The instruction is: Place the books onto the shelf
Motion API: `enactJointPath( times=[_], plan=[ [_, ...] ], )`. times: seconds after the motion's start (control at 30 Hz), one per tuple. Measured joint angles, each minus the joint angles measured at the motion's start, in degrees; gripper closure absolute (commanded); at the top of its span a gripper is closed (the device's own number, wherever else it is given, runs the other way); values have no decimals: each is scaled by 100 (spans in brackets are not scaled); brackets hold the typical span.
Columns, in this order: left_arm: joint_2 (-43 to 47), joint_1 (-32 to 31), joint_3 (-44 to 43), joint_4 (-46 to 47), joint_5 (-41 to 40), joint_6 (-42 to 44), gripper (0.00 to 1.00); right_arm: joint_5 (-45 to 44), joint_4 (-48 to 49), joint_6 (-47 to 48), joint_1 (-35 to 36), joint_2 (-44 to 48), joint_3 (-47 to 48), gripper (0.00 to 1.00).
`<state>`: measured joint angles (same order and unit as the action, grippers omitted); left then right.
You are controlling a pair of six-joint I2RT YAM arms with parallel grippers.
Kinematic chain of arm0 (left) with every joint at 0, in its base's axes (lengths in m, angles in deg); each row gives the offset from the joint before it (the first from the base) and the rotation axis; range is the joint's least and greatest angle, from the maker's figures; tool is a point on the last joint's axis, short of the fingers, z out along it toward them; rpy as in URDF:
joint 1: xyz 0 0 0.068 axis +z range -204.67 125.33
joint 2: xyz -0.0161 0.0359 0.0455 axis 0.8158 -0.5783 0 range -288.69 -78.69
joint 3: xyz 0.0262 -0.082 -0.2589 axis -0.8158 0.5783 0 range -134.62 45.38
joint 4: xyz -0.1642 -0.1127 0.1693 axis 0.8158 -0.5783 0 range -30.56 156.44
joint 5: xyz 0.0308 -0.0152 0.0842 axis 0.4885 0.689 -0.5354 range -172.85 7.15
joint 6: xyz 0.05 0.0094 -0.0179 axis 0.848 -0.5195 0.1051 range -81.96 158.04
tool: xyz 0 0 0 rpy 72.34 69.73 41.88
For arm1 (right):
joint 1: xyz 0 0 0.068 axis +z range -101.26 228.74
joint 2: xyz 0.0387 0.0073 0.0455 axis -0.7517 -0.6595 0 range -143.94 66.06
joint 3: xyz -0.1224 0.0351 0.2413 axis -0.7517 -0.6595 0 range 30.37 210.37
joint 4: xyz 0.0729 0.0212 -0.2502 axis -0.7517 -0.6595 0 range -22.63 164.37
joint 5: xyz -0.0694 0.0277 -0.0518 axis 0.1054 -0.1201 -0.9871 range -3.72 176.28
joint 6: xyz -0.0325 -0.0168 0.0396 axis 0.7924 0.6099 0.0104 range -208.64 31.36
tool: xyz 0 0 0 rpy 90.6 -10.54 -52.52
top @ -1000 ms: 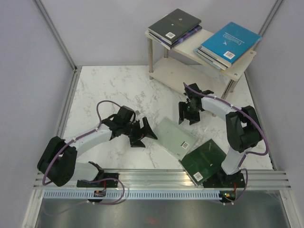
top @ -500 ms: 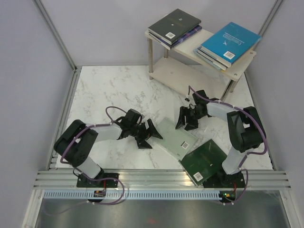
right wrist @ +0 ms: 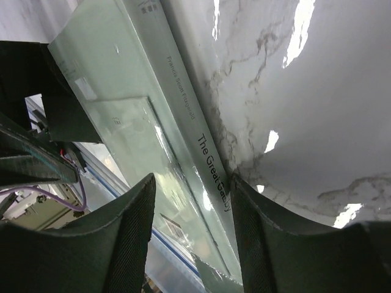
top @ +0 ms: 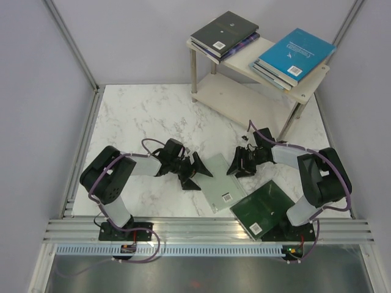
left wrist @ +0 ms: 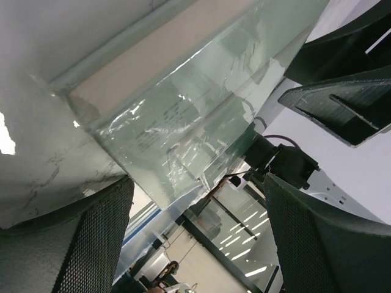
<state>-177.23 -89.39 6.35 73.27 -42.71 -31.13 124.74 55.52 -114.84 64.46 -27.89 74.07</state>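
Paperbacks lay in three places. Nearest, a dark green paperback [top: 264,210] rested flat on the white marble counter [top: 140,116], by the right arm's base. Just beyond it, a pale mint paperback [top: 221,182] lay flat between both arms. The left end effector [top: 197,172] stood wide open at its left edge and held nothing. The right end effector [top: 241,163], about half open, had the book's spine between its fingers, not clamped. Farthest, the cream two-tier shelf [top: 235,97] carried a black-topped stack [top: 225,33] and a cyan-topped stack [top: 293,55] on its upper board.
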Motion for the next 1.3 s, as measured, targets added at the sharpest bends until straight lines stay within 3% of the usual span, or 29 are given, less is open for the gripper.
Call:
enactJointPath(
  times=[0.17,0.4,0.53,0.73,1.1,1.3],
  plan=[
    [-28,0,-37,-37,11,0,10,31,527,-417,-9,516,-629,46],
    [-31,2,-39,-20,4,2,11,691,2146,-1921,9,1117,-1757,52],
    [-31,0,-39,2,0,2,11,929,2465,-2308,35,1392,-1829,65],
    [-28,0,-35,109,-63,2,11,1021,2590,-2483,94,1823,-1829,70],
    [234,9,-35,-162,-376,66,11,916,2581,-2618,334,2026,-1930,73],
    [400,24,-35,-297,-540,111,11,468,2573,-2833,496,2240,-2100,64]
  ],
)
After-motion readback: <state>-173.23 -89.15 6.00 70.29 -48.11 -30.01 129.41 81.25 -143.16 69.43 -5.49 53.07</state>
